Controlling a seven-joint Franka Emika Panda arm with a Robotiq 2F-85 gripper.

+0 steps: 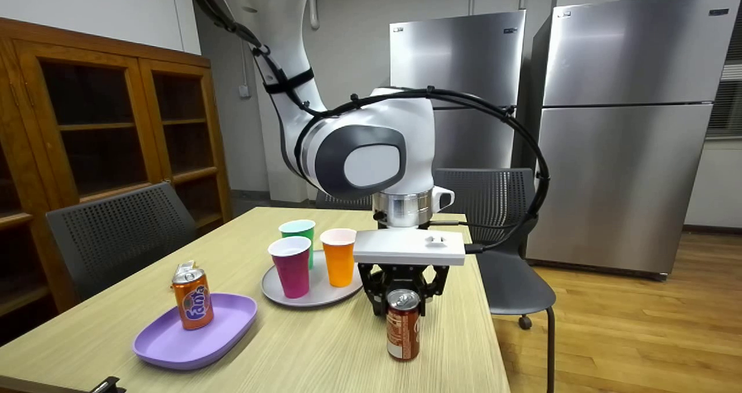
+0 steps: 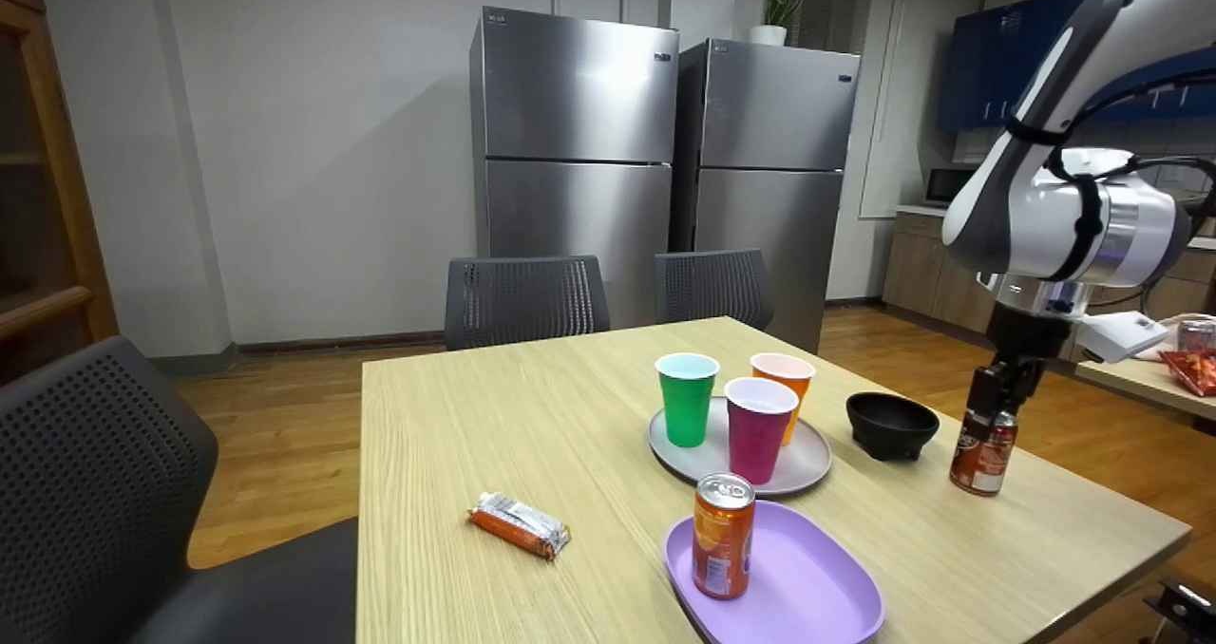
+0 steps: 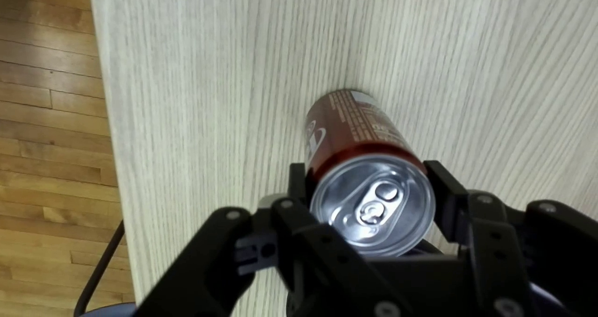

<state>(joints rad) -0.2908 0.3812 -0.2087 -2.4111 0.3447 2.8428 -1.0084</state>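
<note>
Even, bright indoor light — glare blooms on the fridges [image 2: 579, 98], and a soft shadow slants over the wall [image 2: 313, 150]. In the wrist view the can [image 3: 371, 179] glints on top; the tabletop [image 3: 210, 97] looks pale, the tool [image 3: 365, 173] dark — slightly blurred.

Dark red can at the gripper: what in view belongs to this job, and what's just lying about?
In the job, judging by contact:
dark red can
gripper, closed on its upper sides

Apparently just lying about:
orange Fanta can on purple tray
green cup, magenta cup and orange cup on gray plate
black bowl
wrapped bar
</note>
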